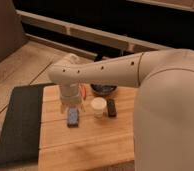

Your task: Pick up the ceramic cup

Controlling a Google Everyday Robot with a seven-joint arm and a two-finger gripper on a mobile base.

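Evidently your pick has not begun: the ceramic cup (pixel 98 106) stands upright on the wooden bench (pixel 90 145), ungrasped, at 3 o'clock from the hand (pixel 72 104). The hand hangs beside the cup, with a small blue object (pixel 73 118) at its 6 o'clock. It is part open. A dark bowl (pixel 104 90) sits at the cup's 12 o'clock. By my reading, you have yet to shift across, descend, grip and lift.
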